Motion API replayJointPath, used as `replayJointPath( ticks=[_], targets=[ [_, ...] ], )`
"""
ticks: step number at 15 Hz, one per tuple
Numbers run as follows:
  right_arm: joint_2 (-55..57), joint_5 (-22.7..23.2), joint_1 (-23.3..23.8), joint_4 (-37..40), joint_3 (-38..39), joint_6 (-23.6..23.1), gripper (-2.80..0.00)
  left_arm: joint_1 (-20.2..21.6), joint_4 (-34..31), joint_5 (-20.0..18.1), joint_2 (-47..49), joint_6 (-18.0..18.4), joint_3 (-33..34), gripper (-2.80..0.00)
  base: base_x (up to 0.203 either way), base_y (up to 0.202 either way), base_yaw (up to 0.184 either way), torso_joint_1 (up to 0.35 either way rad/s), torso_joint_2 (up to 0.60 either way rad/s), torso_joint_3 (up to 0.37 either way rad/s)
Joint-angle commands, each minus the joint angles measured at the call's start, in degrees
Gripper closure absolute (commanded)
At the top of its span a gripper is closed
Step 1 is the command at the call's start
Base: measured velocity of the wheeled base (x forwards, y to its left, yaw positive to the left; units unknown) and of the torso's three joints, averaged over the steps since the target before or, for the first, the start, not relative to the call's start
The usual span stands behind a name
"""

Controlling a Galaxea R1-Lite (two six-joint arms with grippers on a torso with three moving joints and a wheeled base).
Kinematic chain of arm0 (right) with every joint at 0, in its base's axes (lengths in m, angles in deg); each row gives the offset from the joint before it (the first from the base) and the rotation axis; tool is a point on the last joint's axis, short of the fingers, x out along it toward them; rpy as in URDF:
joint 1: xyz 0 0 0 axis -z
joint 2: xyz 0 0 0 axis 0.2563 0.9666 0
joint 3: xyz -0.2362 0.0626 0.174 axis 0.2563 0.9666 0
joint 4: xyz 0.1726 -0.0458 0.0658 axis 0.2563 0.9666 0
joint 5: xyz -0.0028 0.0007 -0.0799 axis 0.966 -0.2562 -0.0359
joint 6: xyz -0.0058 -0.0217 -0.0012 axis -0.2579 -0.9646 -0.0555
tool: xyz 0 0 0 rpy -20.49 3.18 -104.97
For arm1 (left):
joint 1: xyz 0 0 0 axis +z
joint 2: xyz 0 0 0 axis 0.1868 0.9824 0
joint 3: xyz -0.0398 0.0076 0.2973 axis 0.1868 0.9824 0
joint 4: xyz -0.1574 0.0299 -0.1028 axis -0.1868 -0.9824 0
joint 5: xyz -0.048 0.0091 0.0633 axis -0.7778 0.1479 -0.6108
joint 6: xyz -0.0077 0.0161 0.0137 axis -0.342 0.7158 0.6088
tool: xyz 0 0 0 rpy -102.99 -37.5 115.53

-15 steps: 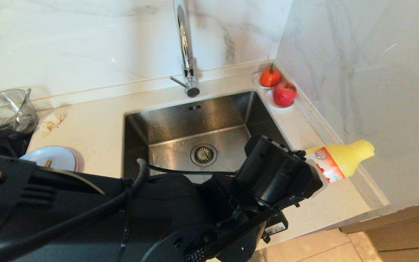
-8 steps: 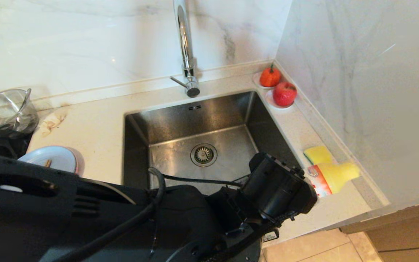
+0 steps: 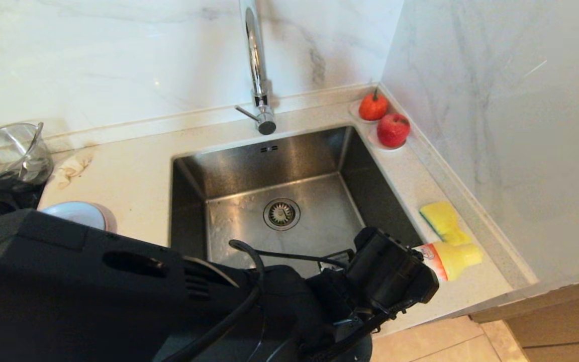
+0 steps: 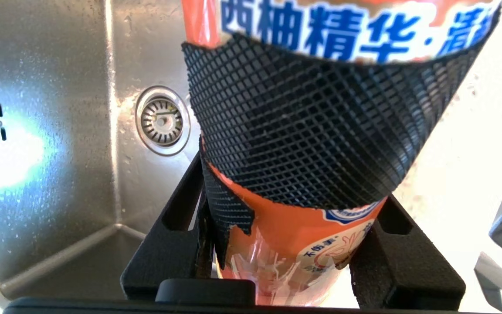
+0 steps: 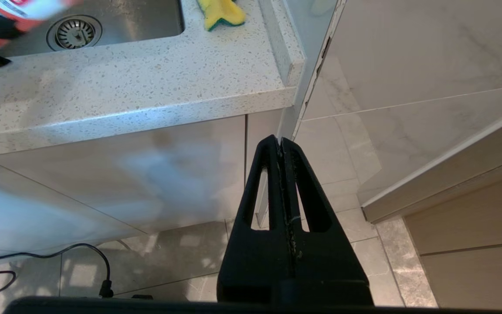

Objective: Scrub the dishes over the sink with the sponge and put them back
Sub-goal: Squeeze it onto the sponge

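My left gripper (image 4: 292,181) is shut on a detergent bottle (image 3: 450,259) with a yellow cap, an orange label and a black mesh band (image 4: 312,131). It holds the bottle tilted, low over the counter right of the sink (image 3: 279,166). The yellow sponge (image 3: 443,221) lies on the counter just behind the bottle; the right wrist view shows the sponge (image 5: 220,13) too. A light blue plate (image 3: 76,213) sits on a pink one (image 3: 112,221) left of the sink, partly hidden by my left arm. My right gripper (image 5: 280,141) hangs shut and empty out beyond the counter's front edge.
A tall chrome faucet (image 3: 257,65) stands behind the sink. Two red fruits on white saucers (image 3: 392,129) sit in the back right corner. A glass bowl (image 3: 8,151) stands at the far left. A marble wall (image 3: 495,125) closes the counter's right side.
My left arm has brought the bottle down. The sponge, hidden behind the bottle a second ago, now shows.
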Motion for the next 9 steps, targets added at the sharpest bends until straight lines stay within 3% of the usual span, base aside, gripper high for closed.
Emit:
replayJointPath(
  ticks=[1,4,7,9],
  targets=[
    [0.02,0.04,0.00,0.00,0.05,0.02,0.00,0.09,-0.37,0.33,2.49,0.79,-2.30,0.00,0.000,0.000,0.000,0.000,0.00,0.000],
    [0.02,0.04,0.00,0.00,0.05,-0.06,0.00,0.68,-2.06,0.62,3.33,0.95,-3.62,0.00,0.000,0.000,0.000,0.000,0.00,0.000],
    [0.02,0.04,0.00,0.00,-0.04,0.03,0.00,0.78,-5.76,4.12,5.55,1.44,-6.89,0.00,0.000,0.000,0.000,0.000,0.00,0.000],
    [0.02,0.04,0.00,0.00,-0.04,-0.04,0.00,0.90,-6.48,4.38,6.73,1.36,-9.46,0.00,0.000,0.000,0.000,0.000,0.00,0.000]
  ],
)
